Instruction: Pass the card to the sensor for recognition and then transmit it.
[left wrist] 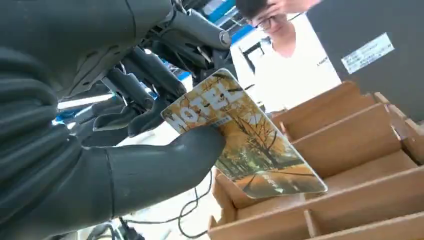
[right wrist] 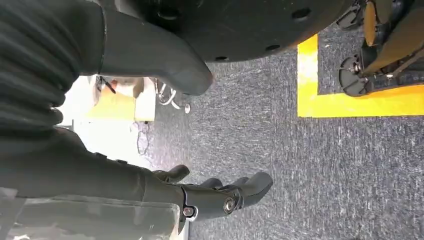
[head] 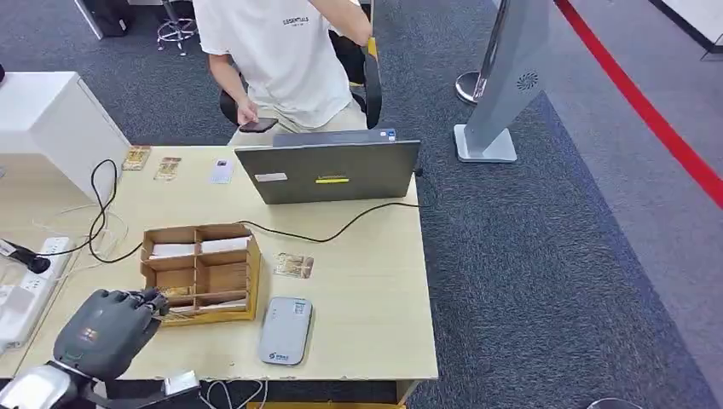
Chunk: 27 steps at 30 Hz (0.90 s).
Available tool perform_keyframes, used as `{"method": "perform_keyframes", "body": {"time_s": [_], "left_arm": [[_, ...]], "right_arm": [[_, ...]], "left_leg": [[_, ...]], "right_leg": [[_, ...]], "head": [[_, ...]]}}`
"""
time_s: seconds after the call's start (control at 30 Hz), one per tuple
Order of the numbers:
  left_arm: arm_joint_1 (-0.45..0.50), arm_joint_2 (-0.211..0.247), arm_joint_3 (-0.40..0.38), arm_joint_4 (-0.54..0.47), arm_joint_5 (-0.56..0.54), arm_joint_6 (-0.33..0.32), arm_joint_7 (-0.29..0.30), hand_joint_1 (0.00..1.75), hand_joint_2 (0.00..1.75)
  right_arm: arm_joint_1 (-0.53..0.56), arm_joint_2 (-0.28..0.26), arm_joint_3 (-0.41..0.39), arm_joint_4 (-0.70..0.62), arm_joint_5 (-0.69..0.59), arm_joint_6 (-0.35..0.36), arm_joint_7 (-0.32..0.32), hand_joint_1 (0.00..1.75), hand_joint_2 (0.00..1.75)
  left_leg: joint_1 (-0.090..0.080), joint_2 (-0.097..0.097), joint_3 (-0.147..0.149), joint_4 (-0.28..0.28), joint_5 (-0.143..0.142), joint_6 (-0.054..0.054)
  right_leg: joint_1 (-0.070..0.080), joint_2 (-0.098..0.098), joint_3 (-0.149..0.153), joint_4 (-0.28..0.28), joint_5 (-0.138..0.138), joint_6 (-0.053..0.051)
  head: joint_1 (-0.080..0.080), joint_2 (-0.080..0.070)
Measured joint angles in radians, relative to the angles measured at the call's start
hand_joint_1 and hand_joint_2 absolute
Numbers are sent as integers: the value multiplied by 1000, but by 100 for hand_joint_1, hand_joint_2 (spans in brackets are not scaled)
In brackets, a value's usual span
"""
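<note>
a hotel card (left wrist: pixel 245 140) is pinched by the left hand (head: pixel 107 328) over the wooden organizer (head: pixel 203 273); the right hand (right wrist: pixel 165 150) is held spread, empty.

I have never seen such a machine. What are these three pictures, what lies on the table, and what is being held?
It is a humanoid robot with two arms and hands. One picture looks down from its head; the other two come from cameras at its wrists. On the table stand a wooden box with compartments, a laptop, a grey sensor device and some loose cards. The left hand pinches a hotel card above the box. The right hand hangs over the carpet, holding nothing. A person sits behind the table.
</note>
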Motion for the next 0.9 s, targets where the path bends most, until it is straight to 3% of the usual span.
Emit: {"method": "perform_keyframes", "body": {"time_s": [0.07, 0.1, 0.27, 0.37, 0.4, 0.43, 0.5, 0.6, 0.67, 0.77, 0.9], "left_arm": [[-60, 118, -1, -99, 129, -63, -42, 175, 175], [-102, 144, -1, -127, 156, -81, -43, 175, 175], [-252, 162, -11, -177, 156, -126, -38, 175, 175], [-293, 157, -22, -183, 115, -90, -3, 175, 175], [-324, 137, -34, -178, 85, -73, 15, 175, 175], [-353, 108, -45, -165, 52, -34, 38, 175, 175], [-413, -1, -75, -81, -65, 126, 92, 175, 175], [-440, -137, -81, 88, -283, 478, 174, 175, 175], [-451, -210, -66, 211, -355, 628, 175, 175, 175], [-474, -274, -9, 395, -377, 720, 140, 175, 175], [-532, -309, 37, 628, -379, 757, 173, 175, 175]], "right_arm": [[0, 1, 0, 0, -11, 0, 1, 0, 175], [0, 1, 0, 0, -16, 0, 2, 0, 175], [-3, 2, 3, 0, -26, -1, 2, 0, 175], [-3, 3, 6, 0, -23, -1, 2, 0, 175], [-3, 4, 8, 0, -18, -1, 2, 0, 175], [-4, 4, 13, 0, -8, -1, 2, 0, 175], [-13, 4, 37, 0, 24, 3, 5, 0, 175], [-23, 3, 84, 0, 81, 7, 18, 0, 175], [-28, 1, 120, 0, 111, 15, 36, 0, 175], [-34, -5, 163, 0, 123, 35, 55, 0, 175], [-38, -10, 201, 0, 127, 49, 55, 0, 175]], "left_leg": [[4, -2, -2, 1, 1, -1], [2, -4, -2, 1, 1, -1], [2, -3, -1, 1, 2, -2], [2, -3, -1, 1, 2, -2], [2, -4, -1, 2, 2, -2], [1, -6, -2, 2, 2, -2], [0, -9, -2, 1, 2, -2], [-1, -5, -1, 1, 2, -2], [-1, -4, 0, 2, 2, -2], [-1, -3, 0, 2, 2, -2], [0, -2, 0, 2, 3, -3]], "right_leg": [[3, -2, 0, -2, 1, -1], [2, -4, 0, -2, 1, -1], [2, -4, 1, -2, 2, -2], [2, -3, 0, -2, 2, -2], [2, -5, -2, -3, 2, -2], [2, -6, -2, -3, 1, -1], [1, -10, 3, -3, 1, -1], [1, -5, 2, -3, 4, -1], [1, -4, 2, -3, 4, -1], [1, -3, 1, -3, 4, -1], [1, -1, 0, -2, 5, -2]], "head": [[4, 0], [3, 0], [2, 0], [2, 0], [1, 0], [1, 0], [3, 0], [2, 0], [3, 0], [2, 0], [1, 0]]}}
